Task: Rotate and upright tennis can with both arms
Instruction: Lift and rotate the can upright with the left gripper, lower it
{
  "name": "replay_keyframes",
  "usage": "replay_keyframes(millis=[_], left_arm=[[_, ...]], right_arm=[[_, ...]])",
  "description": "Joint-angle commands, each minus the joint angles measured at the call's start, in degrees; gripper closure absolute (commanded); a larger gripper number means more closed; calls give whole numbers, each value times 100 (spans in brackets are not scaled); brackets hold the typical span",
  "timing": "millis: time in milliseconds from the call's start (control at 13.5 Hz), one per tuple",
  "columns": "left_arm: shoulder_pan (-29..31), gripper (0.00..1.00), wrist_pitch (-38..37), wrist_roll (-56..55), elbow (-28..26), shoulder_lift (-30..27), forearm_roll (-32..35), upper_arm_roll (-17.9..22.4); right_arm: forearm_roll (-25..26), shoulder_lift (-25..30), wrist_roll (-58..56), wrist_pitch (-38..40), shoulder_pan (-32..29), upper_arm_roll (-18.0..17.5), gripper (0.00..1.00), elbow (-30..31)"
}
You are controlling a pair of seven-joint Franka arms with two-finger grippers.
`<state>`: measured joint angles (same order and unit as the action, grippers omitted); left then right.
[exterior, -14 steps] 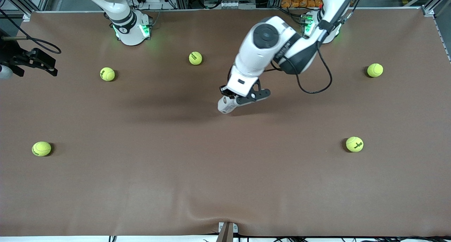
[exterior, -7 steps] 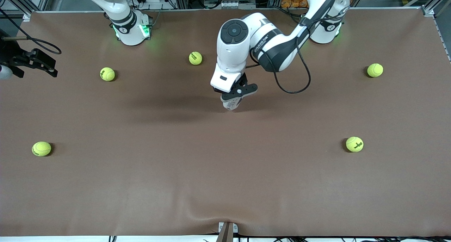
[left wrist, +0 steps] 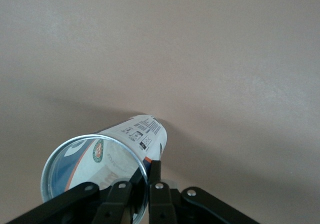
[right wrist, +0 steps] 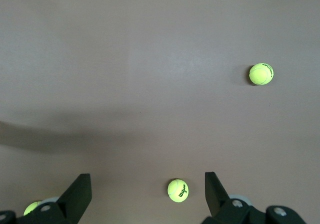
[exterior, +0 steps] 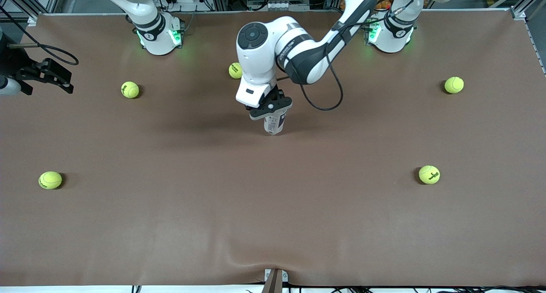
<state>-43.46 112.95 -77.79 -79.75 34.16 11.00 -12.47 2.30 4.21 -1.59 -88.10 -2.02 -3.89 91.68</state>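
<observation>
Tennis can (exterior: 273, 124) clamped at open rim by left gripper (exterior: 271, 109) — tilted toward upright; right gripper (exterior: 42, 75) parked wide, empty.

brown table (exterior: 170, 224), aluminium frame (exterior: 522, 7)

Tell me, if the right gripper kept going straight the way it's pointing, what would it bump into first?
Probably just the bare table. The right gripper points down at it with jaws open; a tennis ball lies between them, though depth is unclear.

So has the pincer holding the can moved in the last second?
Yes. The left pincer, shut on the can, has swung toward the right arm's end, closer to the ball near the bases.
</observation>
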Motion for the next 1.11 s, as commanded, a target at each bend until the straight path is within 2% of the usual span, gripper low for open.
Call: replay_keyframes(millis=[0, 813, 960, 1034], left_arm=[[-58, 100, -212, -105, 276, 126, 165, 78], [-119, 100, -282, -324, 258, 240, 324, 78], [-119, 93, -282, -316, 258, 301, 332, 87], [-119, 93, -274, -316, 258, 327, 341, 87]], right_arm=[[-107, 72, -52, -14, 8, 20, 0, 16], [-107, 72, -52, -23, 8, 29, 0, 34], [-107, 72, -44, -14, 9, 29, 0, 34], [-107, 72, -52, -14, 8, 29, 0, 34]])
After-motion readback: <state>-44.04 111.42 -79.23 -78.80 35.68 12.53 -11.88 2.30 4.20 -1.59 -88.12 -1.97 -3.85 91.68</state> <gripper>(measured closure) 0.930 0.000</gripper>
